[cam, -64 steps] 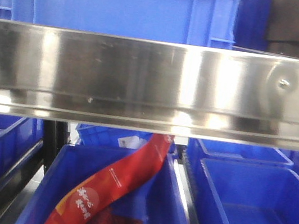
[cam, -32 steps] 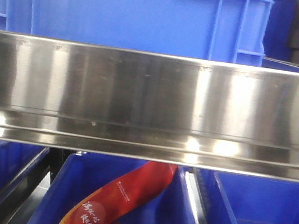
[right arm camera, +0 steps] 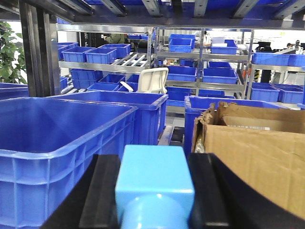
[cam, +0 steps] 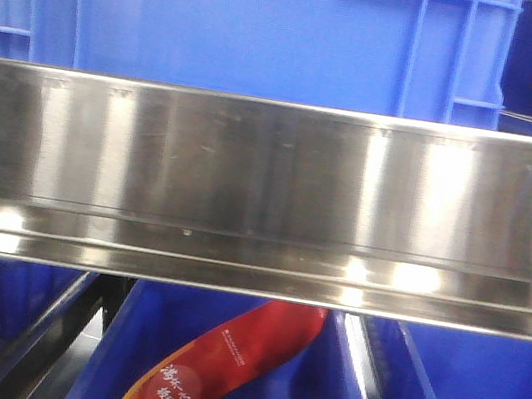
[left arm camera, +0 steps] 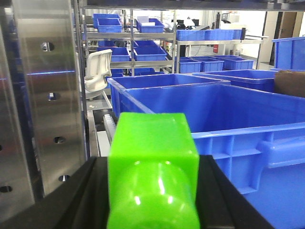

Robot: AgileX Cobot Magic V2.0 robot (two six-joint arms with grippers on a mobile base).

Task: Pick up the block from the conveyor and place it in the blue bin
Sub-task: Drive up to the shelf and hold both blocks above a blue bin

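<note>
Left gripper (left arm camera: 152, 164): clenched on the green block (left arm camera: 151, 143), black fingers (left arm camera: 90, 191) pressed to both its sides; held high, probably to clear a bin wall.
Right gripper (right arm camera: 155, 160): clenched on the light blue block (right arm camera: 155, 176) in the same way, raised for the same likely reason.
Where the blocks are: in the jaws, neither yet in a bin.
Blue bin (left arm camera: 238, 152): open-topped, just ahead and right of the green block; likely only a short carry over the rim left.
Same blue bin (right arm camera: 62, 162): left of the light blue block, cardboard box (right arm camera: 257, 162) to the right.
Conveyor: belt not in view.
Front view: steel rail (cam: 267, 190) across, blue crate (cam: 253, 25) behind, red pouch (cam: 229, 366) below; no arm seen.
Green block, look: bright lime, glossy, square-edged, rounded stud toward the camera.
Light blue block, look: pale, matte, same shape.
</note>
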